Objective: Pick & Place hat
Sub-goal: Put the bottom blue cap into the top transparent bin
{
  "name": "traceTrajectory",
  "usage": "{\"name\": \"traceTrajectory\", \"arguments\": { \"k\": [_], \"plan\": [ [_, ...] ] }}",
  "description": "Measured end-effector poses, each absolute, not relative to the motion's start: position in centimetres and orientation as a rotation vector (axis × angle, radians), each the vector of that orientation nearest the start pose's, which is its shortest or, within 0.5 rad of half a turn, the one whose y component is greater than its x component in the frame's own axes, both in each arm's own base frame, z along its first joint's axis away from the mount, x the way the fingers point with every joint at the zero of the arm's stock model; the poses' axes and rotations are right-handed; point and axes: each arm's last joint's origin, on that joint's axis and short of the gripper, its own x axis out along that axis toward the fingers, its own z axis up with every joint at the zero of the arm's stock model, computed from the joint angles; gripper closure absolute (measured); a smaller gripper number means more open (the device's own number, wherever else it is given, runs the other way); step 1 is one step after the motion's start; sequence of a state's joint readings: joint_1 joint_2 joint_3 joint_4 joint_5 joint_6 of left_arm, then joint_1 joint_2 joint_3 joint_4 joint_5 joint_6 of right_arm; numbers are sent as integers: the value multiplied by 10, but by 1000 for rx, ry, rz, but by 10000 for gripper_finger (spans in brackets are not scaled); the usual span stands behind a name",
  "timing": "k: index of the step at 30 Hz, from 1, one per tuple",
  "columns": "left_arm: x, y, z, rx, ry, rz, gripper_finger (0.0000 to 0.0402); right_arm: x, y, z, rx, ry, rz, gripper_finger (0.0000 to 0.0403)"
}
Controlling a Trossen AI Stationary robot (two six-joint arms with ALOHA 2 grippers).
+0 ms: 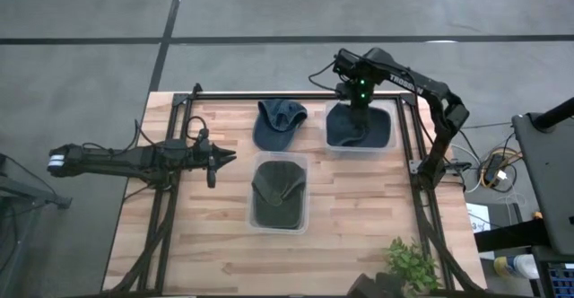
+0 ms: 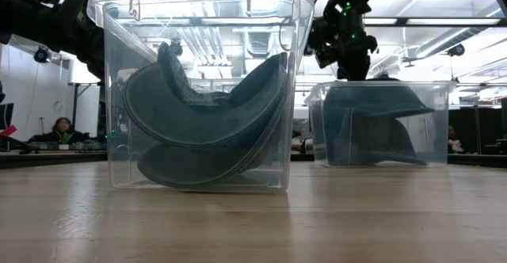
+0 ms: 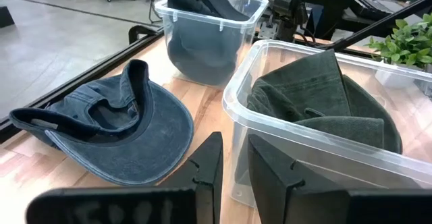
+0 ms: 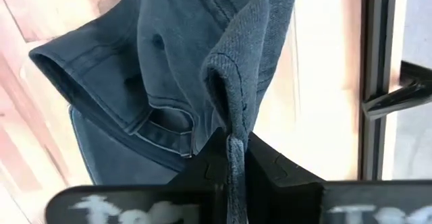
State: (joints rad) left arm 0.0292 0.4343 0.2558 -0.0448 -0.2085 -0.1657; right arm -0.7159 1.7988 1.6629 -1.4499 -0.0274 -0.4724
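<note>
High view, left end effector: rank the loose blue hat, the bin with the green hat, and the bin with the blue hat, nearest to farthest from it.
From the left end effector, at the table's left:
1. Loose blue hat, on the wood at the far middle; the bin with the green hat, at the centre. Too close to call.
2. Bin with the blue hat, far right, under the right end effector.

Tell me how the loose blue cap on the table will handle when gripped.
The blue cap likely goes floppy: its crown already slumps on the table. The cap pinched in the right gripper droops and folds the same way. Its brim looks stiffer, probably the surer hold. It seems light, so a push would likely slide it.
</note>
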Motion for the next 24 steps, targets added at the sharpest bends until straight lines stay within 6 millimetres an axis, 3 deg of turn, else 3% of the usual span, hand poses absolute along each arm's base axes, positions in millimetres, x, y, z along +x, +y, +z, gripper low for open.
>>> {"name": "traceTrajectory", "arguments": {
  "k": [14, 24],
  "plan": [
    [126, 10, 209, -128, 205, 255, 339, 247, -214, 275, 276, 1582, -205, 383],
    [126, 10, 209, -128, 205, 255, 339, 243, -211, 277, 332, 1618, -221, 280]
  ]
}}
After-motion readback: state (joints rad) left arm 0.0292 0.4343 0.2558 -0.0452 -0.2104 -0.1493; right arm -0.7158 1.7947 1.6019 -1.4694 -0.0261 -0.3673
